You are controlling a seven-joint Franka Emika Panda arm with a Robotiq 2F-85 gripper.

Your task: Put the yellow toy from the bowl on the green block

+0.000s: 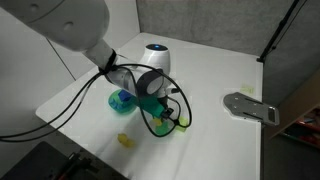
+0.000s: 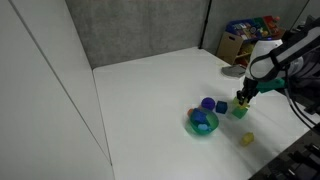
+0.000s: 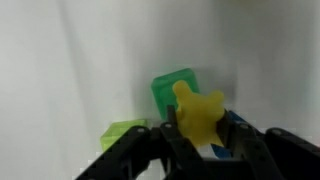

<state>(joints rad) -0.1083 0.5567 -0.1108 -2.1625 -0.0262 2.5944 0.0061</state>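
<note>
The gripper (image 3: 203,138) is clamping the yellow toy (image 3: 198,110). In the wrist view the green block (image 3: 170,90) is lying just beyond it, slightly leftward; contact between them cannot be determined.

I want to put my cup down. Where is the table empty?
Bare white table runs from the small round teal bowl back to the grey wall. Crowded beside the bowl: the green block, lime cube and gripper holding the spiky yellow star toy.
</note>
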